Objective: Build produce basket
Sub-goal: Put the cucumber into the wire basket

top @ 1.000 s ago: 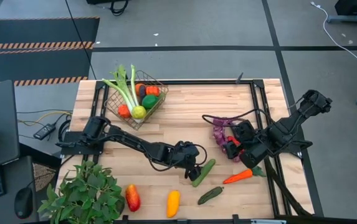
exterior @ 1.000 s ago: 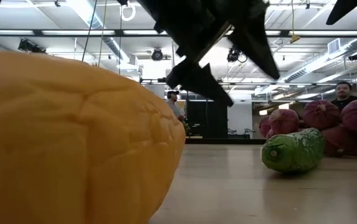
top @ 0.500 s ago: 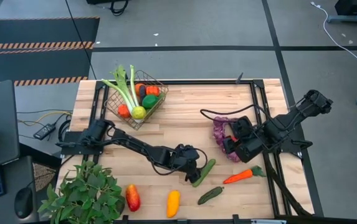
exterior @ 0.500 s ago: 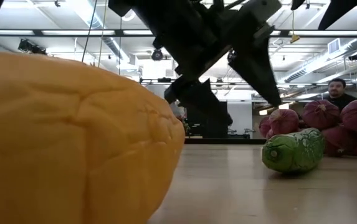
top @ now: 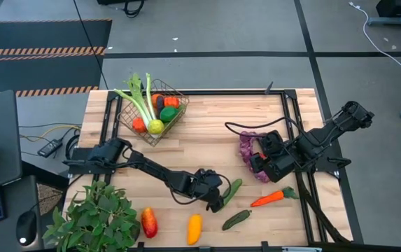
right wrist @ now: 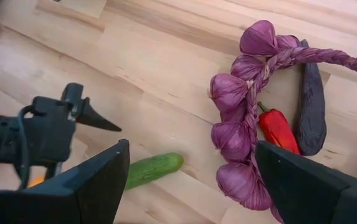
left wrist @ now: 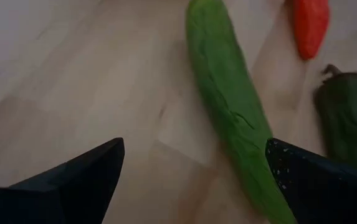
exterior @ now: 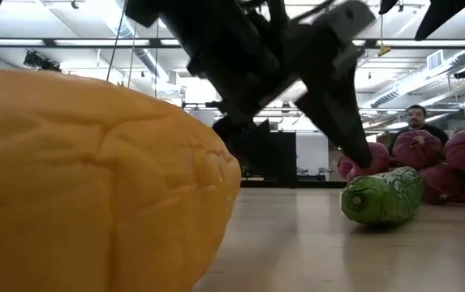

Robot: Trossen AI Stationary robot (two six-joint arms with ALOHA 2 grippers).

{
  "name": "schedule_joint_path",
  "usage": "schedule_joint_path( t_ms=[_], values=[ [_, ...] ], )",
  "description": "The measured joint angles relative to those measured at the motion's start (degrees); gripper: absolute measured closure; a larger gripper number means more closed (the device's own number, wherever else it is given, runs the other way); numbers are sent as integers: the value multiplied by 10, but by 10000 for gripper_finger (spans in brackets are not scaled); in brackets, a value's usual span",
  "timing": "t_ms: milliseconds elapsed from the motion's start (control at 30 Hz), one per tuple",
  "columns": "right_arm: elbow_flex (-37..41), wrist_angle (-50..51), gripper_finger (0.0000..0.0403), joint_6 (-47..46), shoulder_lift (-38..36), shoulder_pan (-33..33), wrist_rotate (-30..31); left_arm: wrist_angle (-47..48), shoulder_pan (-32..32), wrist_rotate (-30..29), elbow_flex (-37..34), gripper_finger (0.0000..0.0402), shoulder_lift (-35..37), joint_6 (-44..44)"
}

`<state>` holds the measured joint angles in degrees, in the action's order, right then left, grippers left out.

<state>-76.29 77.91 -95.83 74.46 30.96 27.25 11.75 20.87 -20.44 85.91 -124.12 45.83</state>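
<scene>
We see a butcher-block table (top: 207, 133) on a grey floor (top: 207, 28), with hazard-striped mats (top: 39, 50) at ten o'clock. At table level, ceiling strip lights (exterior: 62, 42) glow, and a person (exterior: 421, 123) stands at three o'clock.

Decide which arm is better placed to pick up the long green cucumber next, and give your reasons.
Left. The left gripper hangs open right beside the long green cucumber, which lies between its fingers in the left wrist view. The right gripper is open over the purple bulbs, farther away.
</scene>
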Motion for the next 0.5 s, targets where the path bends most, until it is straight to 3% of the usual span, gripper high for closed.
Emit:
schedule_joint_path(
  t_ms=[300,500],
  values=[
    [0,-6,55,0,0,0,-18,-55,4,6,0,5,-12,18],
    [0,-7,55,0,0,0,-19,-53,17,-6,35,5,-15,-43]
  ],
)
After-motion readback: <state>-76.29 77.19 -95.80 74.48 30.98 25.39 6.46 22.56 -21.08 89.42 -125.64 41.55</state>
